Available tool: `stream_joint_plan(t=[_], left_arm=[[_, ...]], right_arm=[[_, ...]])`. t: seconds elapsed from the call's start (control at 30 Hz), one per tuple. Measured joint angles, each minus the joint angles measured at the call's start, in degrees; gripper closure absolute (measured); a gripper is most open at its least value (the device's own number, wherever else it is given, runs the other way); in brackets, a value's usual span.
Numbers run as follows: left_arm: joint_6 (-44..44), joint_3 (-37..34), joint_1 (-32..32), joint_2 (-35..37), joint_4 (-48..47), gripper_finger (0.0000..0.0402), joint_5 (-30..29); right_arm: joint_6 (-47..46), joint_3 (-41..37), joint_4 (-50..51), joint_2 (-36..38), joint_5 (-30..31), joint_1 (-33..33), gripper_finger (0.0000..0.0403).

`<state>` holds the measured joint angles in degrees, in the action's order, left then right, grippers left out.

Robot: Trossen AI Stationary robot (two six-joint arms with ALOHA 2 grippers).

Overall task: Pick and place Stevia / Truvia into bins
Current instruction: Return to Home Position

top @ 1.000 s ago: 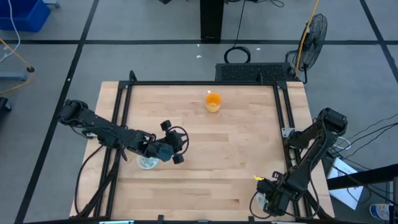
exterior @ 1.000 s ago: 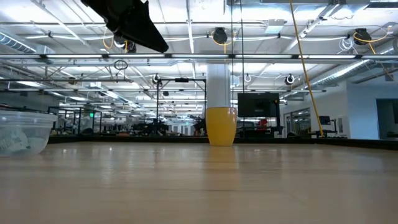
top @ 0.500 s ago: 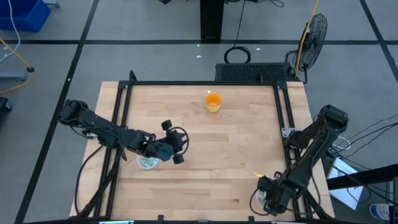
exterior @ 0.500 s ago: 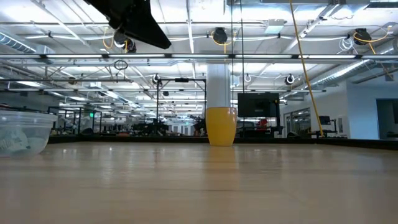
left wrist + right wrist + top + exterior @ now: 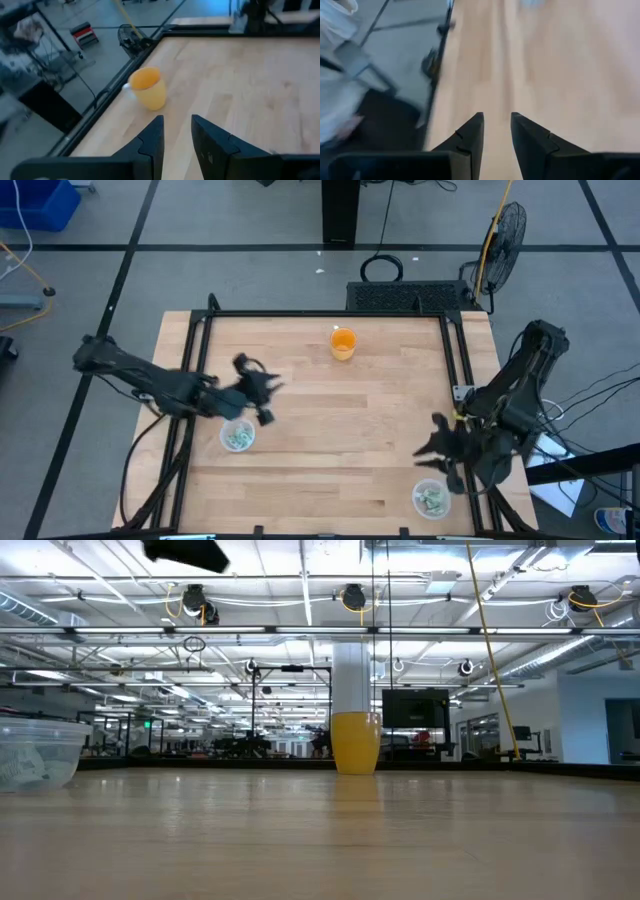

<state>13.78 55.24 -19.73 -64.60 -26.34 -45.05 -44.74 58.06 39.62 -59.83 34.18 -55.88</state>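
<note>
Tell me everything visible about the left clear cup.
The left cup is small, round, clear plastic with whitish walls, standing upright on the table's left side. Green-and-white packets lie inside. Only the table touches it; the left claw hangs apart, raised, a little farther in over the table.

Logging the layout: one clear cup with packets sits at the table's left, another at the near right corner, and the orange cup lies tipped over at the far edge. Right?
No: the orange cup stands upright at the far edge, as the low view shows. The rest holds: one clear cup with packets at the table's left, another at the near right corner.
</note>
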Motion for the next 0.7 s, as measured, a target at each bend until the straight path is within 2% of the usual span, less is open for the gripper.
stream_joint_plan(t=[0.13,0.27,0.57,0.7], left_arm=[[7.0,-0.2,0.0,10.1,-10.1,0.0298,0.0],[14.1,-3.7,0.0,18.9,-15.0,0.0298,0.0],[18.4,-25.0,-0.9,36.4,-2.3,0.0298,-1.3],[17.7,-30.9,-0.9,43.5,2.3,0.0298,-0.2]], right_arm=[[12.2,-2.3,-3.4,5.5,9.2,1.2,0.0309],[16.1,-7.8,-7.4,13.7,9.6,3.1,0.0310],[31.9,-30.3,-32.7,37.5,9.0,5.4,0.0312],[35.2,-37.6,-37.0,46.8,9.0,5.4,0.0312]])
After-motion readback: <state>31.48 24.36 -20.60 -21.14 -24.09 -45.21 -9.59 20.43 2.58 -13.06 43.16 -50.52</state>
